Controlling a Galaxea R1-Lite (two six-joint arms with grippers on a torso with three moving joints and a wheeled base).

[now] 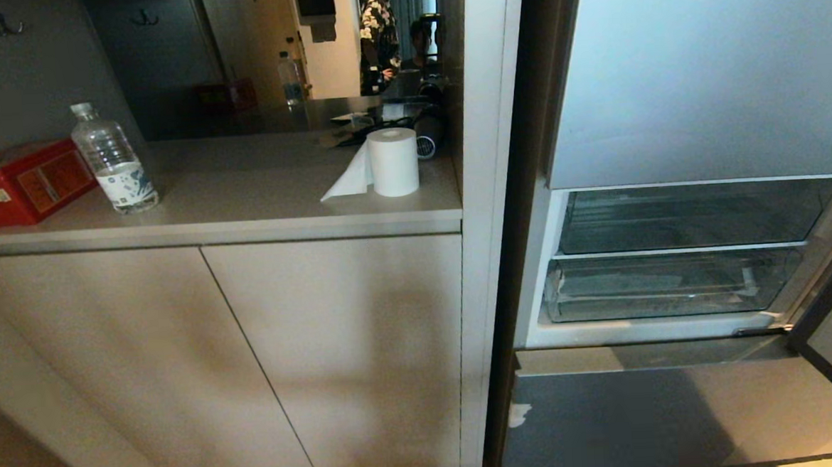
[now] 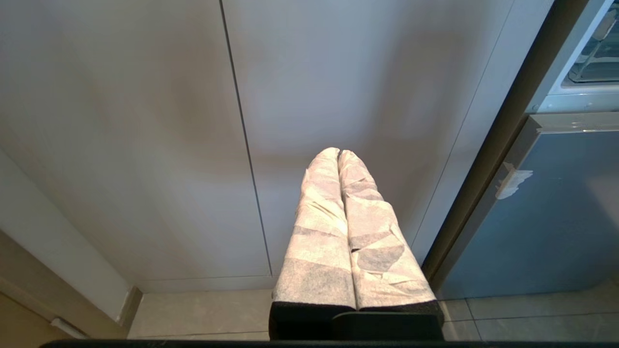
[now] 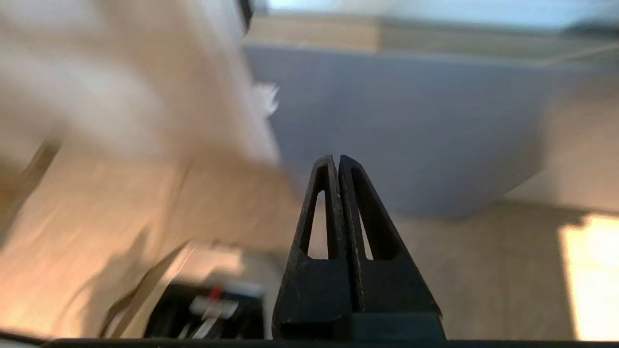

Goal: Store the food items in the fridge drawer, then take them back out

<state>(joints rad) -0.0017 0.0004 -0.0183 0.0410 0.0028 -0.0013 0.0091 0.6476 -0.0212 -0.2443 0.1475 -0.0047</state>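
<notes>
My right gripper [image 3: 337,162], jaws pressed together and empty, sits low; the wide clear plastic fridge drawer [image 1: 668,284] lies above it, on my right arm's side; no fruit visible.

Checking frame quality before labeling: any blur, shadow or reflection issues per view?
Head view: sharp, broad shadow across the cabinet doors, mirror reflects a person. Left wrist view: sharp, left gripper shut. Right wrist view: background motion-smeared, right gripper crisp, shut.
</notes>
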